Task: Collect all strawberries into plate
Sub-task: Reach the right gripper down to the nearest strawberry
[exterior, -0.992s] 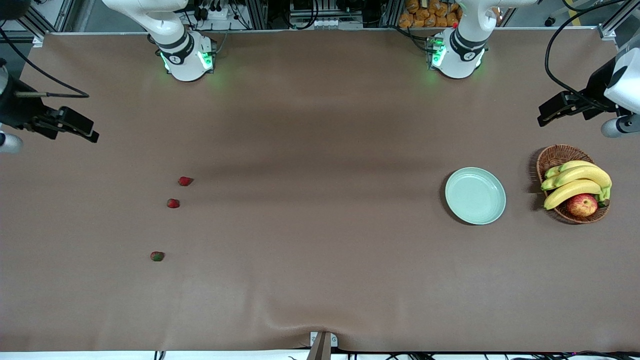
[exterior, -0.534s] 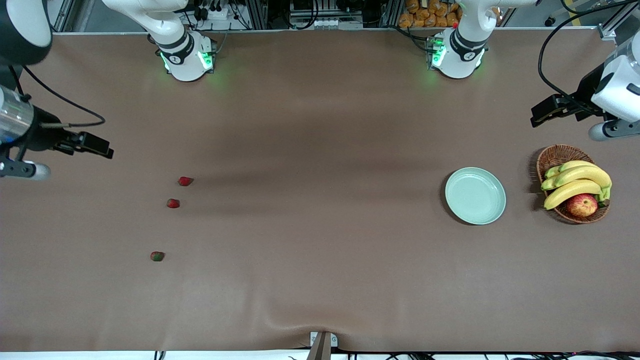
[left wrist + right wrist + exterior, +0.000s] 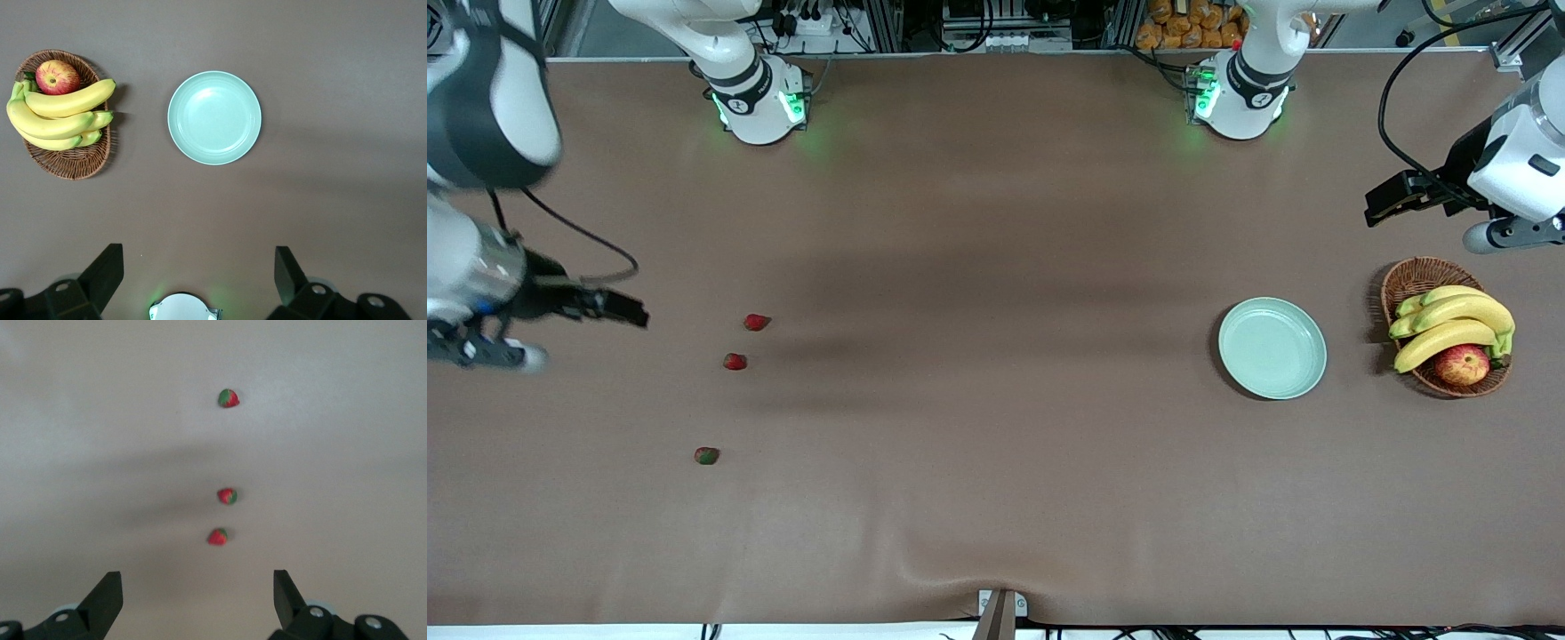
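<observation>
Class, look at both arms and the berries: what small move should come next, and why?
Probably the right gripper, open, descends onto the strawberry farthest from it. All three strawberries lie at the right arm's end of the table; the plate is empty, and the open left gripper waits near it.

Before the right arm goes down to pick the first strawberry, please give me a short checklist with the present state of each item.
1. Right gripper open and holding nothing: ok.
2. All three strawberries lie apart on the table, none covered: ok.
3. Right gripper directly over a strawberry: not ok; it is above the table at the right arm's end, beside the berries.
4. Plate holds nothing: ok.
5. Left gripper open, up above the table by the basket, not over the plate: ok.
</observation>
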### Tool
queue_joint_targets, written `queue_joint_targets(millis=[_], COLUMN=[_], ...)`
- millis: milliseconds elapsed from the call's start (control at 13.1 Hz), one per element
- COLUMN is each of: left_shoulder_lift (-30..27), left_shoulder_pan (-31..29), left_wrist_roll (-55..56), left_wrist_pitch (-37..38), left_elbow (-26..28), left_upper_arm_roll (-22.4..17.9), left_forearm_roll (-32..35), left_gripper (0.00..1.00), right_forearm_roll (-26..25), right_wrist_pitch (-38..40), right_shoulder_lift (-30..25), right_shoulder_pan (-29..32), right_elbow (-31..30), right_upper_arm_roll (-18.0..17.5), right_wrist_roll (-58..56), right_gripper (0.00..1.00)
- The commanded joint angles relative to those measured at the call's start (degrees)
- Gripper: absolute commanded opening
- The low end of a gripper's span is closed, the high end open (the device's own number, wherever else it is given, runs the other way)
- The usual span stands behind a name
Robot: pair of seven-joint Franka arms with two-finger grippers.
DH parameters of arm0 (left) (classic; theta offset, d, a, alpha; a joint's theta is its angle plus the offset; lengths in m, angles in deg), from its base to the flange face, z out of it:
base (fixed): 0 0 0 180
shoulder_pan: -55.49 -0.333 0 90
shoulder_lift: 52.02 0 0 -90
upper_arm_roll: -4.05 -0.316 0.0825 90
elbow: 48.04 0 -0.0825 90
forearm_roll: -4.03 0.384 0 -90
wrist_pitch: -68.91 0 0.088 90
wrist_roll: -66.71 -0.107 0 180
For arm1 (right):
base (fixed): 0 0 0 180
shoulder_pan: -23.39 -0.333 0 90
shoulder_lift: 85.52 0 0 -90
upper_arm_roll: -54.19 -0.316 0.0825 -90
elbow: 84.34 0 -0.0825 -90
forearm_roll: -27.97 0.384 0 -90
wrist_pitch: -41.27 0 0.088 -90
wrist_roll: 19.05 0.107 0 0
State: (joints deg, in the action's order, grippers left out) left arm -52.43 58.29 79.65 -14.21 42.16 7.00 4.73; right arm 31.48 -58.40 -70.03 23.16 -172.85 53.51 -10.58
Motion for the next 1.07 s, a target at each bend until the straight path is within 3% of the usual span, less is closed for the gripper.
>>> queue_joint_targets(millis=[0, 305, 534, 687, 992], left_shoulder_lift=[-0.6, -1.2, -1.1, -1.1, -1.1], left_shoulder_pan=[-0.2, -0.2, -0.3, -0.3, -0.3], left_wrist_roll=[-0.5, -0.4, -0.4, -0.4, -0.3], left_wrist_pitch=[0.3, -0.4, -0.5, -0.4, -0.5], left_elbow=[0.8, 1.9, 2.4, 2.6, 3.2], left_upper_arm_roll=[0.3, 0.2, 1.0, 1.0, 1.0], left_forearm_roll=[-0.3, -0.3, -0.3, -0.3, -0.3], left_gripper=[1.0, 1.0, 1.0, 1.0, 1.0], right_forearm_roll=[-0.6, -0.2, 0.7, 0.7, 0.6], right_wrist_pitch=[-7.8, -23.9, -28.9, -29.5, -40.8], right_shoulder_lift=[7.9, 15.9, 19.7, 21.2, 26.6], right_shoulder_pan=[1.2, 3.2, 3.6, 3.0, 2.8], right_elbow=[1.2, 1.6, 1.7, 1.7, 1.7], right_upper_arm_roll=[-0.2, -0.3, -0.3, -0.3, -0.3], right_wrist_roll=[-0.5, -5.8, -5.8, -5.8, -6.5], right_gripper=[1.0, 1.0, 1.0, 0.9, 0.83])
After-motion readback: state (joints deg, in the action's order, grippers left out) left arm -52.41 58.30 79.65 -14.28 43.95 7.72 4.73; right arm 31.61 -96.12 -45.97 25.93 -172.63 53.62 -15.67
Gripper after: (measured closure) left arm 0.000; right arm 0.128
